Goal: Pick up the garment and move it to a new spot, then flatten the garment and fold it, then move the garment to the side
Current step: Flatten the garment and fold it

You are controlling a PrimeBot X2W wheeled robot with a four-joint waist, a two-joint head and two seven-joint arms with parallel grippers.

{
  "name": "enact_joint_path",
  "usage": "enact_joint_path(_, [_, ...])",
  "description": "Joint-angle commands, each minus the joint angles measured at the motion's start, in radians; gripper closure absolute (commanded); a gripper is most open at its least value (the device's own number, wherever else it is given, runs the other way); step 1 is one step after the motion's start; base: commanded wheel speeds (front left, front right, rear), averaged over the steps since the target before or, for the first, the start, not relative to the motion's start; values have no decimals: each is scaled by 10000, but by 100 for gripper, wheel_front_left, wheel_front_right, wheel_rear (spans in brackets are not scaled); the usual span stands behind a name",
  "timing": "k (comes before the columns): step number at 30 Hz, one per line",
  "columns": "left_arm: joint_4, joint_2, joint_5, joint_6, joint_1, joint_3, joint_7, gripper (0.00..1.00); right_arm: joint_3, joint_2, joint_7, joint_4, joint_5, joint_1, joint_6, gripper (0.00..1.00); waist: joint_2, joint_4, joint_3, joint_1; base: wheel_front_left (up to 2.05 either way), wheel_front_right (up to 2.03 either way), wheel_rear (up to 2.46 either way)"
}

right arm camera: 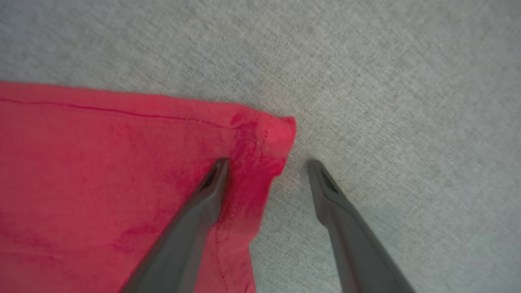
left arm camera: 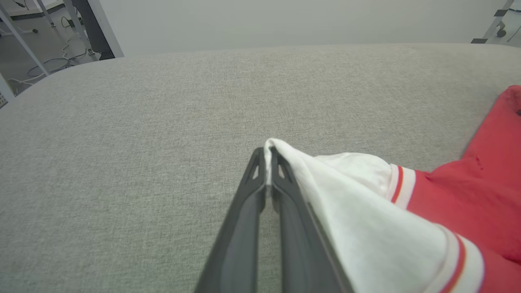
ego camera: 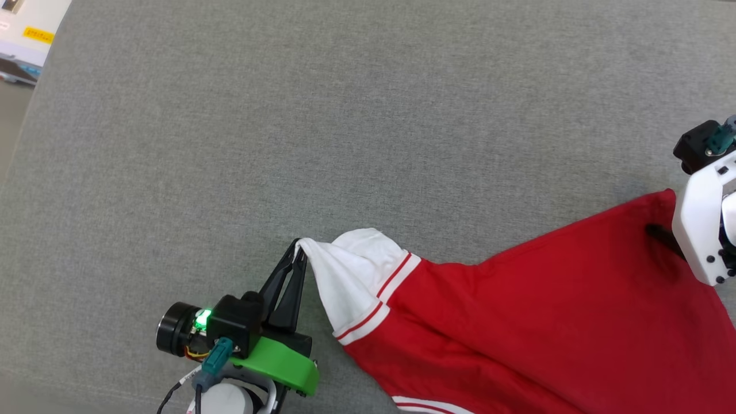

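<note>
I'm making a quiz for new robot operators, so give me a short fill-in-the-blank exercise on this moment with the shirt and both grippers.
1. The left gripper is shut on the ____ sleeve of the garment.
2. At the hem corner, the right gripper has its jaws ____.
3. The body of the garment is ____ in colour.
4. The garment lies on a ____ fabric surface.

Missing words: white; open; red; grey.

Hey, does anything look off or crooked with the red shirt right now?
The garment isn't flat: it lies askew and creased, its white sleeve bunched and pinched in the shut left gripper. The open right gripper straddles the red hem corner, one finger over cloth, one over the bare grey surface.
</note>
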Motion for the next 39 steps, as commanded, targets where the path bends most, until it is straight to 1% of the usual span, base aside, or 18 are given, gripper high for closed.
enact_joint_path(1, [-34, -68, 110, -37, -199, -17, -57, 100, 562, 27, 42, 237, 140, 85, 0, 0, 0, 222, 211, 0, 0, 0, 0])
enact_joint_path(2, [-36, -78, 123, -33, -214, -30, -57, 100, 907, -17, 20, 322, 264, 162, 0, 0, 0, 235, 220, 0, 0, 0, 0])
enact_joint_path(5, [-48, -86, 128, -14, -224, -16, -57, 100, 1472, -131, -194, 458, 630, 240, 0, 0, 0, 208, 205, 0, 0, 0, 0])
enact_joint_path(6, [-45, -79, 124, -9, -220, -2, -57, 100, 1586, -166, -372, 498, 700, 197, 0, 16, 0, 179, 176, 0, 0, 0, 0])
enact_joint_path(7, [-37, -70, 118, -7, -213, 11, -57, 100, 1653, -183, -557, 541, 722, 149, 0, 80, 0, 152, 139, 0, 0, 0, 0])
enact_joint_path(8, [-23, -52, 111, -5, -200, 30, -57, 100, 1735, -211, -758, 597, 751, 80, 0, 100, 0, 117, 87, 0, 0, 0, 0])
enact_joint_path(11, [15, 10, 97, 6, -142, 90, -57, 100, 1809, -228, -1452, 705, 812, -173, 0, 100, 0, 16, -137, 0, 0, 0, 0])
enact_joint_path(17, [-104, 229, 164, 89, 105, 190, -57, 100, 1480, -273, -3259, 580, 1046, -509, 0, 100, 0, -211, -897, 0, 0, 0, 0])
enact_joint_path(24, [-636, 753, 270, 166, 142, 455, -15, 100, 1040, -714, -4429, -95, 1169, -442, 0, 100, 0, -568, -1642, 0, 0, 0, 0])
enact_joint_path(28, [-1121, 1059, 321, 149, -13, 601, 105, 100, 518, -917, -5013, -428, 1159, -391, 0, 100, 0, -747, -1892, 0, 0, 0, 0])
enact_joint_path(31, [-1511, 1314, 399, 126, -446, 779, 207, 100, 10, -973, -5391, -665, 1069, -429, 0, 100, 0, -869, -1989, 0, 0, 0, 0])
enact_joint_path(34, [-1887, 1486, 406, 6, -1160, 917, 356, 100, -496, -879, -5642, -868, 948, -537, 0, 100, 0, -936, -1994, 0, 0, 0, 0])
enact_joint_path(39, [-2241, 1693, 248, -411, -3015, 1131, 651, 100, -1373, -604, -5775, -1237, 661, -916, 0, 100, 0, -1093, -1664, 0, 0, 0, 0])
